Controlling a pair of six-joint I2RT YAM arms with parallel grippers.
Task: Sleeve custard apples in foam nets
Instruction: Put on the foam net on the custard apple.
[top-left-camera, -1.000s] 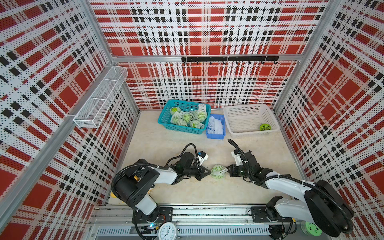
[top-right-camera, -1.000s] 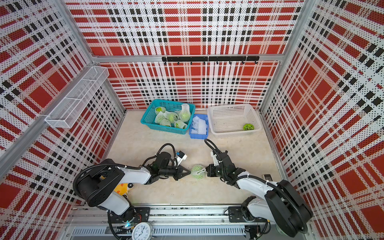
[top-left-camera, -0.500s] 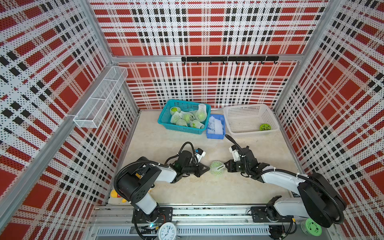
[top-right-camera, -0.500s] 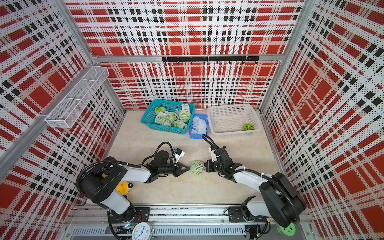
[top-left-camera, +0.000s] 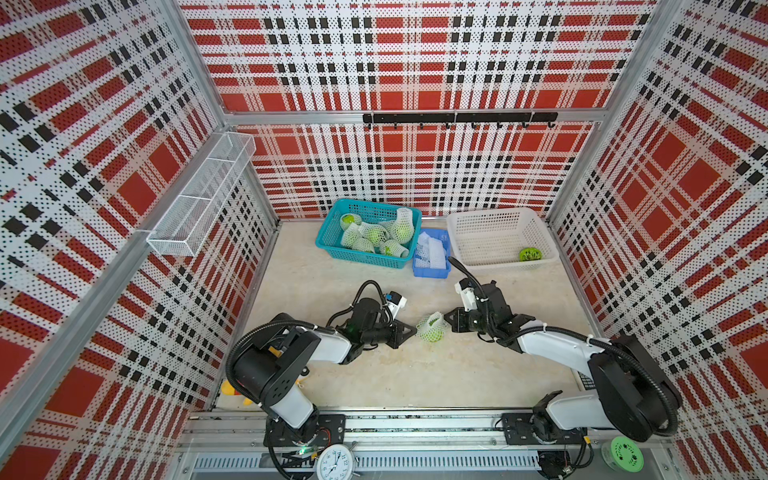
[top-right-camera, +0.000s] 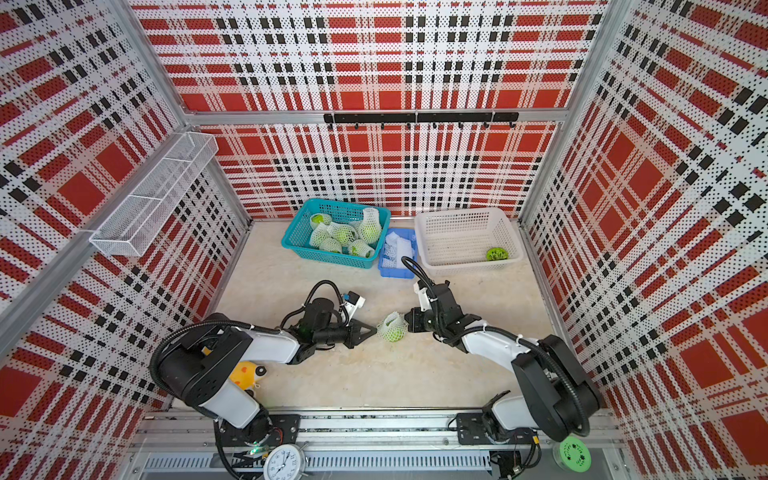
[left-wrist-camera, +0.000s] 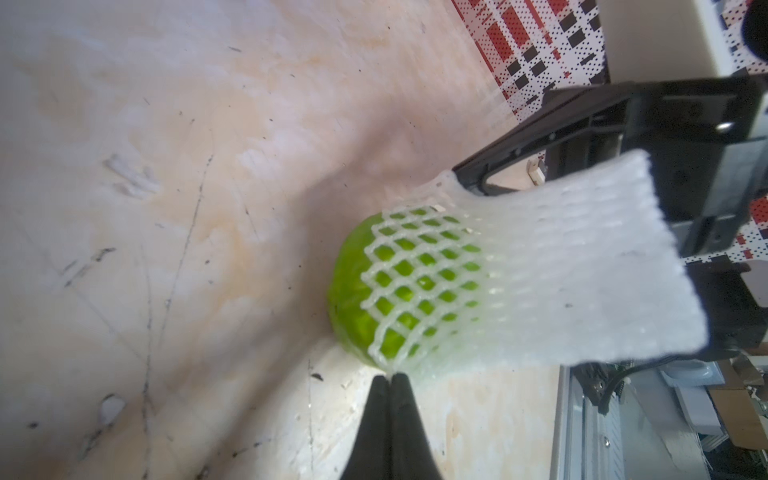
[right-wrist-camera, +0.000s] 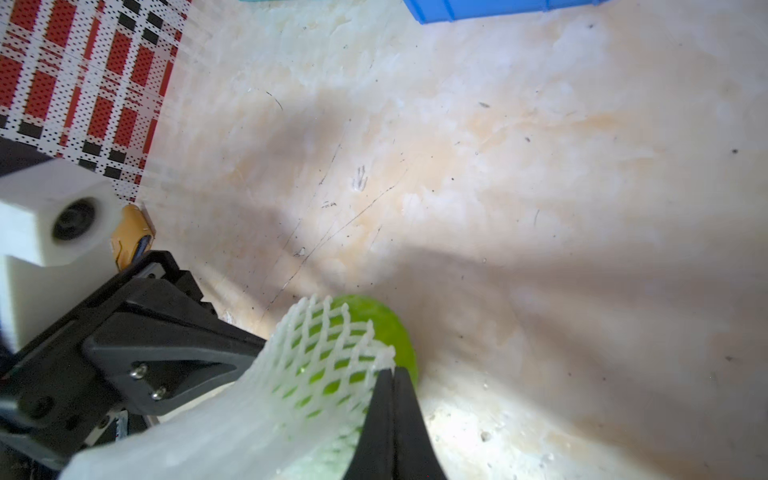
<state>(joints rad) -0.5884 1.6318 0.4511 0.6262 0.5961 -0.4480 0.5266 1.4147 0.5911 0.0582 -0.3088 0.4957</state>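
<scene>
**A:** Where do we stand with this one?

**B:** We are mid-sleeving. The custard apple (left-wrist-camera: 353, 286) sits near the middle of the table (top-left-camera: 374, 382), a little toward its front edge. The foam net (left-wrist-camera: 582, 270) is drawn over part of it. One bare green end shows past the mesh, and the rest of the net trails slack off the other side.

**A:** And our claws?

**B:** Both are pinched tight on the net. Our left gripper (left-wrist-camera: 390, 377) nips the stretched rim on one side and our right gripper (right-wrist-camera: 392, 371) nips it on the opposite side. As far as we can see, neither touches the fruit itself.

**A:** So what next?

**B:** We judge the rim must be drawn on over the bare end. We should keep our two pulls even, or the fruit may roll out or the foam tear. After that it probably belongs in the teal basket (top-left-camera: 332, 237) at the back edge, where the sleeved fruits (top-left-camera: 376, 237) lie.
</scene>
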